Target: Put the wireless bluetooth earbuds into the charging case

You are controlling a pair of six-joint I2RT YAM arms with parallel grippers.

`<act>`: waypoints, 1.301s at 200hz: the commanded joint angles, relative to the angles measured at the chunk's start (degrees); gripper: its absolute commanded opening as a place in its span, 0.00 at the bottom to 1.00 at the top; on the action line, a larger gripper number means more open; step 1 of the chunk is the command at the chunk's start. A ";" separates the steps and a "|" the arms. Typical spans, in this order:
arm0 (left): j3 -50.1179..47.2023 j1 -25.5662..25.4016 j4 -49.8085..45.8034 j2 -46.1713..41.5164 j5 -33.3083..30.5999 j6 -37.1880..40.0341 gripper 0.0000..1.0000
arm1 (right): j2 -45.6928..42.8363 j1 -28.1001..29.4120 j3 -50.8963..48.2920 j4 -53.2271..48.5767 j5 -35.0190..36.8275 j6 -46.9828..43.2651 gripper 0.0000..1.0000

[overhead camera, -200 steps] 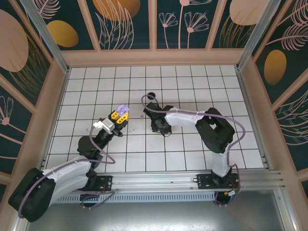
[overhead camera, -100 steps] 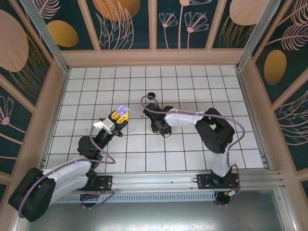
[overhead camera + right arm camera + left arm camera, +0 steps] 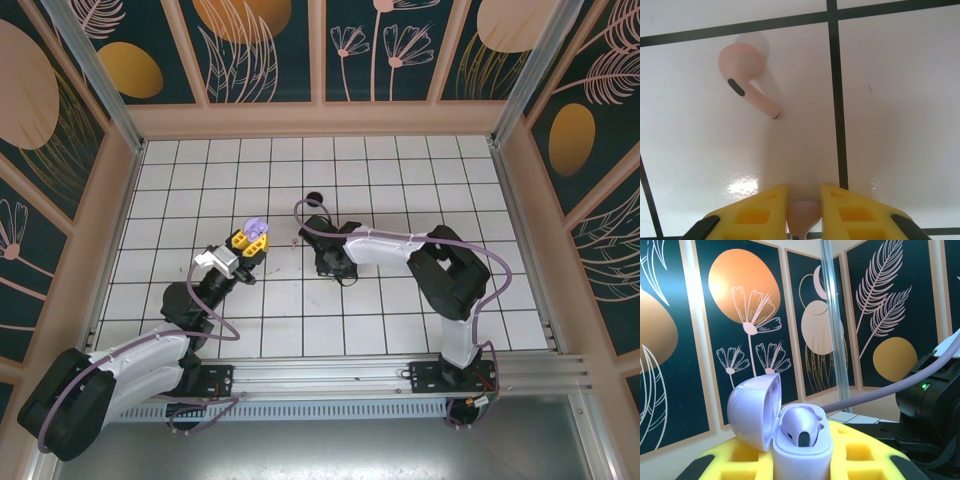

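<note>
1. Top: my left fingers hold the lilac charging case off the counter. My right fingers are down low. Both arms have barely shifted since the earlier frame.
2. Left wrist: fingers clamped on the case, lid open, one purple earbud seated.
3. Right wrist: fingers part open around a pink earbud, not inserted yet. The second pink earbud lies loose.
</note>
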 commanded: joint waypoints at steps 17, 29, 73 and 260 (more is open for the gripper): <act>1.99 -0.23 0.32 -0.27 1.19 0.37 0.00 | -2.56 0.19 -2.90 1.10 -0.10 0.15 0.18; 2.41 -0.23 -0.20 -0.42 1.30 0.39 0.00 | -4.27 0.04 -3.30 1.37 0.58 0.10 0.18; 4.40 -0.23 -3.21 -1.08 2.57 1.80 0.00 | -12.20 -1.10 -3.25 2.33 3.17 -1.58 0.16; 15.78 -0.49 -8.85 8.14 9.76 2.71 0.00 | -29.21 4.52 20.23 10.89 6.04 -20.35 0.16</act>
